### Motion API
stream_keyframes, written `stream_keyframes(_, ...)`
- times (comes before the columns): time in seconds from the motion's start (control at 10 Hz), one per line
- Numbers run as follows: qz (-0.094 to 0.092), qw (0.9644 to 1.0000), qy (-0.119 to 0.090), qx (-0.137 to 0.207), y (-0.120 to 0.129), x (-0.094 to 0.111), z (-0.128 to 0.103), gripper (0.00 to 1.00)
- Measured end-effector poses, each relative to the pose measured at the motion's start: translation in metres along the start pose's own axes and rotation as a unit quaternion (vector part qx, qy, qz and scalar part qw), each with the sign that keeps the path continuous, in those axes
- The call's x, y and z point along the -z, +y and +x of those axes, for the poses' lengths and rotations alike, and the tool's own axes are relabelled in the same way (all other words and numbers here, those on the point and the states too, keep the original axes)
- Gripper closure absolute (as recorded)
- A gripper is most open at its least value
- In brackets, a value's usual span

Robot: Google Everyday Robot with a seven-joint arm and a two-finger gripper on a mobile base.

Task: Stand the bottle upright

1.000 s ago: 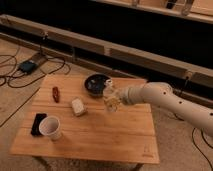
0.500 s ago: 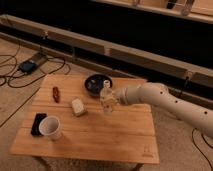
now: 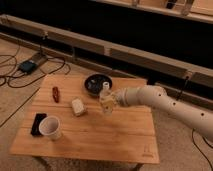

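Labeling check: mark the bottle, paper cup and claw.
bottle (image 3: 105,97), camera view, point on the clear body below the white cap.
paper cup (image 3: 50,127), camera view, point on its rim.
claw (image 3: 111,102), camera view, at the bottle, between fingertips.

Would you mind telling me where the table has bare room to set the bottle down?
The widest bare patch is the table's right half, from below the gripper holding the bottle to the right edge. The front strip right of the cup is free too. It is crowded leftward: bowl, whitish block, red item, black item.
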Motion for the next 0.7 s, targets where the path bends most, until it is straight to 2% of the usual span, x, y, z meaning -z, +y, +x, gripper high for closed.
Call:
stream_keyframes(0.1, -0.005, 1.0, -0.003, 0.0, 0.0023, -0.0035, 0.0027, 1.0)
stream_keyframes(0.7, -0.005, 1.0, -0.004, 0.0, 0.0021, -0.003, 0.0016, 1.0)
